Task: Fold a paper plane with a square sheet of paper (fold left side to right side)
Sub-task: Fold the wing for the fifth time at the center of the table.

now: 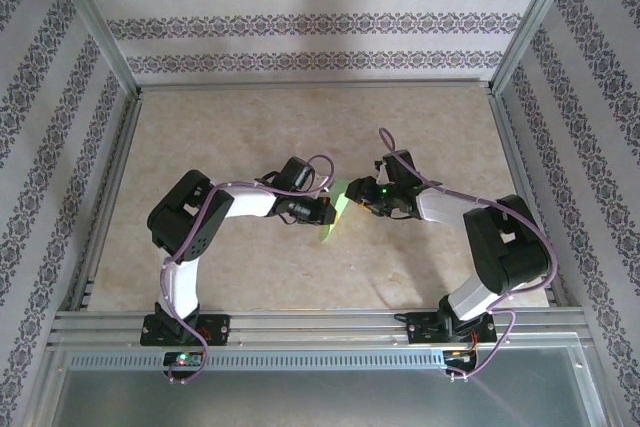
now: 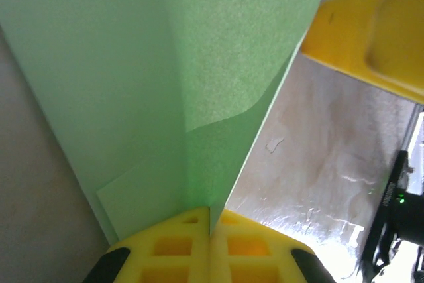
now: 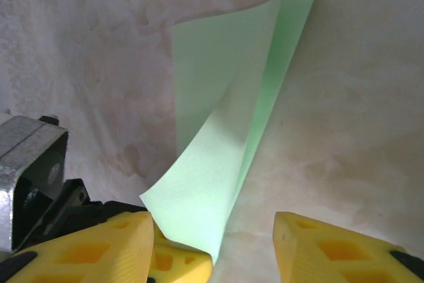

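Note:
The sheet of paper (image 1: 338, 209) is light green and folded into a long narrow shape, held up off the table's middle. My left gripper (image 2: 211, 213) is shut on its lower edge, and the folded layers (image 2: 199, 64) rise away from the pinch. My right gripper (image 3: 212, 246) stands open around the paper's near end. A loose flap (image 3: 225, 150) curls between its fingers without being pinched. One yellow finger of the left gripper (image 3: 179, 263) shows behind that flap. In the top view the left gripper (image 1: 325, 215) and right gripper (image 1: 362, 202) meet at the paper.
The beige table (image 1: 250, 127) is fenced by metal rails (image 1: 320, 322) at the front and along both sides. Patterned walls stand behind the rails. A finger of the right gripper (image 2: 371, 31) is close to the paper's upper right edge.

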Controlling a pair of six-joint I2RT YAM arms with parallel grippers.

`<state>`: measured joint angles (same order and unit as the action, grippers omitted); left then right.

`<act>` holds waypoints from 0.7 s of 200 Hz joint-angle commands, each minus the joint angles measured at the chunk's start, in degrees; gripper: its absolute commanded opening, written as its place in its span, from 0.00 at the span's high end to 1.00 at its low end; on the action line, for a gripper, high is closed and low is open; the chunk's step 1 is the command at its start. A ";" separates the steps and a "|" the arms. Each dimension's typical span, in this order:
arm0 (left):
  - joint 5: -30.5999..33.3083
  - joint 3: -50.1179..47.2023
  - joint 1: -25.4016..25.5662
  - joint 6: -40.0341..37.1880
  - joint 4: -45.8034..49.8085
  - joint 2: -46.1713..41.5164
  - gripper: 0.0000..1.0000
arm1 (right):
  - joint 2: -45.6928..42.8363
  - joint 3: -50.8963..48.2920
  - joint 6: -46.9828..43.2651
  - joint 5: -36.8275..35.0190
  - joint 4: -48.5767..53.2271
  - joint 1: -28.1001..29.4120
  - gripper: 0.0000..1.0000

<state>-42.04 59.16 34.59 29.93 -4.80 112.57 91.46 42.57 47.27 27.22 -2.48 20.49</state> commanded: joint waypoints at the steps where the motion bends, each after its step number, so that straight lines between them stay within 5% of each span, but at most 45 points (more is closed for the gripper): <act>1: -3.22 0.59 -1.07 4.12 -6.04 1.14 0.98 | 1.15 0.76 1.22 -1.58 -3.38 0.58 0.49; 66: -4.97 -1.58 -2.42 11.09 -15.68 1.94 0.98 | 3.08 1.33 1.99 -2.70 -6.10 1.31 0.53; 140: -5.55 -0.85 -2.69 11.90 -15.59 3.34 0.98 | 6.31 3.66 2.12 -4.18 -7.11 1.83 0.54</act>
<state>-46.33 58.52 32.51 40.97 -18.09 114.74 96.64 44.64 49.19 24.82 -8.21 21.65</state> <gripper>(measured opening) 0.054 0.458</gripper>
